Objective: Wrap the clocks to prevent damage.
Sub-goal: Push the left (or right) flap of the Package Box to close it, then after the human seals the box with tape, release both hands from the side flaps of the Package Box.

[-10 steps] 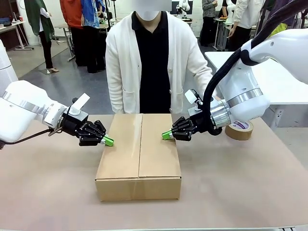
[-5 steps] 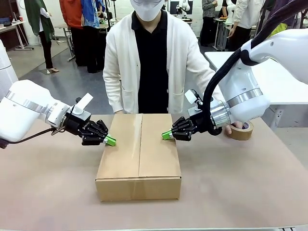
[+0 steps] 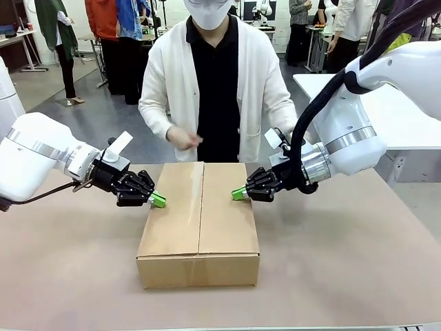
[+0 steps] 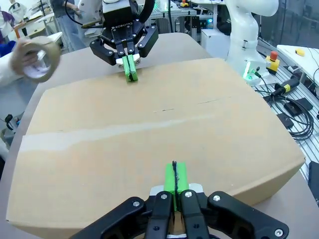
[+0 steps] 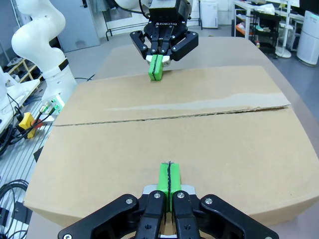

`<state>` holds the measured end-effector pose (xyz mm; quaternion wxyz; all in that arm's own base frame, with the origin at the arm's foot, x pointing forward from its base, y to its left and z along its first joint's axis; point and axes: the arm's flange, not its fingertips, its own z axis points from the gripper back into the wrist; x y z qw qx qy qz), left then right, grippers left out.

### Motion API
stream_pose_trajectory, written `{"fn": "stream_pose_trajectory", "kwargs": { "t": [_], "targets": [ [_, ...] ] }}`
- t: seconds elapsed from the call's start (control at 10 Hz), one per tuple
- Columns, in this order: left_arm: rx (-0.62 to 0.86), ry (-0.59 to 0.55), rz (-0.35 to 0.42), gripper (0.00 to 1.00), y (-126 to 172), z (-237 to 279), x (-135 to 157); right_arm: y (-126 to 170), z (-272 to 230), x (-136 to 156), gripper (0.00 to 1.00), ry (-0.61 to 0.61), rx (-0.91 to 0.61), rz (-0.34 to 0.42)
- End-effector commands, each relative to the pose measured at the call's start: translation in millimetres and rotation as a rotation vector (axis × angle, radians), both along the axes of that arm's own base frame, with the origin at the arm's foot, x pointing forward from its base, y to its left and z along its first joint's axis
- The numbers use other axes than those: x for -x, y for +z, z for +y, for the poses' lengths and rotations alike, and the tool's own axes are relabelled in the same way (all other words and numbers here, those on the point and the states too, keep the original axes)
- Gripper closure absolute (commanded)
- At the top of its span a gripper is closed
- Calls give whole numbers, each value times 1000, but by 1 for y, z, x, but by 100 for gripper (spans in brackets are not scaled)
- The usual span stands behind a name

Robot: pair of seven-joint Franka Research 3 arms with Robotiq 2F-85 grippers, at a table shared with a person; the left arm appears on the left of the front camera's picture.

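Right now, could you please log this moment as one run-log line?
box: flaps closed | left fingers: shut, on box top's left edge | right fingers: shut, on its right edge | person: holds tape roll

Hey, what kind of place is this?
Probably a robotics lab: two robot arms at a work table, an emergency-stop button and loose cables beside it, people at other benches behind.

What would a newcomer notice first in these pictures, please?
A closed cardboard box sits centred on the table, the left end effector and right end effector, both shut, resting green tips on its opposite top edges. Behind it, a person in a white cardigan holds a roll of tape.
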<state>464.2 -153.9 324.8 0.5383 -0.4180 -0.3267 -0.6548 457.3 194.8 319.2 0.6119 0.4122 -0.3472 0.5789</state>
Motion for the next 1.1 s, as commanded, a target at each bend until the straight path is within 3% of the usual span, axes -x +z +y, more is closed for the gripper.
{"fn": "stream_pose_trajectory", "kwargs": {
  "t": [0.0,1.0],
  "targets": [
    [-5,1,-7,100,-4,0,1,-5,0,1,99,-11,3,4],
    [-5,1,-7,100,-4,0,1,-5,0,1,99,-11,3,4]
  ]
}}
